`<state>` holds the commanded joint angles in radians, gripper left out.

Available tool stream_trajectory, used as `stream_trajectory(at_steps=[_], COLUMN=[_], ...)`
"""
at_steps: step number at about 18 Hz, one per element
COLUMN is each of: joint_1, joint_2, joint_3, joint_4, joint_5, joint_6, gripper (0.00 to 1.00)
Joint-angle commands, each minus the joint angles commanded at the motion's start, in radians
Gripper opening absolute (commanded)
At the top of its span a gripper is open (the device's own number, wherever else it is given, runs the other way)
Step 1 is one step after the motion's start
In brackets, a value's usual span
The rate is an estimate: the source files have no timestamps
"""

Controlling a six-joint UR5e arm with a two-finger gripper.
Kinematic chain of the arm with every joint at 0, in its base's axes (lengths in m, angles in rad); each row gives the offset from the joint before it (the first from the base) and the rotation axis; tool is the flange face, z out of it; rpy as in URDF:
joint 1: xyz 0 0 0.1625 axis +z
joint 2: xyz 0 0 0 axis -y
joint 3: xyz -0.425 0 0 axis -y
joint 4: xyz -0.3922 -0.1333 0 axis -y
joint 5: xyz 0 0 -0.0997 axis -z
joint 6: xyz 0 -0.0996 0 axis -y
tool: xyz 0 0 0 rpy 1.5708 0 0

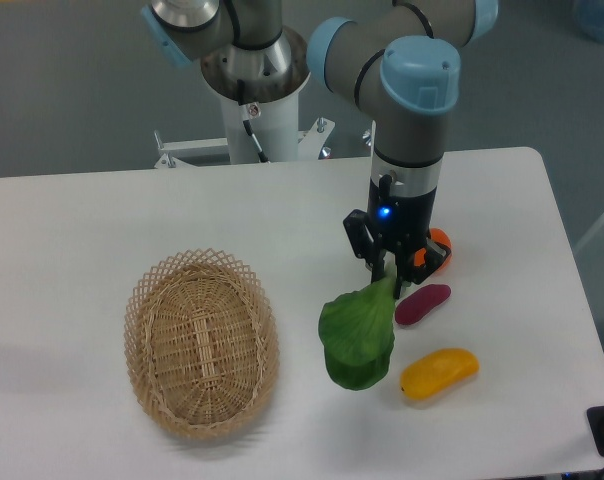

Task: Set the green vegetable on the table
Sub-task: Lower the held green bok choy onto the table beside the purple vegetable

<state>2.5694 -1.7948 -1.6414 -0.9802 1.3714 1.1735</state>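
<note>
The green vegetable [357, 335] is a toy bok choy with a broad dark-green leaf. It hangs tilted, leaf end down toward the white table [72, 260], right of the basket. Its pale stem end is up between the fingers of my gripper [390, 275]. The gripper points down and is shut on that stem. The leaf's lower edge hangs well above the tabletop.
A woven wicker oval basket [202, 342] stands empty at the front left. A purple oblong piece [423, 304] and a yellow oblong piece [439, 373] lie right of the vegetable. An orange piece [440, 243] sits behind the gripper. The arm's base [252, 100] is at the back.
</note>
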Motion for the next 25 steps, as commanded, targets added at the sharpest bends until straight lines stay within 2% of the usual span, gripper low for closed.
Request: stream_trajectory(at_steps=[5,10,18,21,25], joint_1=[0.0,0.012,0.002,0.005,0.034], joint_2=[0.003,0.023,0.012,0.008,-0.009], joint_3=[-0.021,-0.083,-0.152,-0.207,-0.284], joint_4=[0.008,0.012,0.024,0.067,0.167], joint_5=[0.002,0.009,0.12,0.123,0.173], joint_6=[0.011,0.09,0.202,0.242,0.368], gripper=[0.39,0.39,0.39,0.39,0.39])
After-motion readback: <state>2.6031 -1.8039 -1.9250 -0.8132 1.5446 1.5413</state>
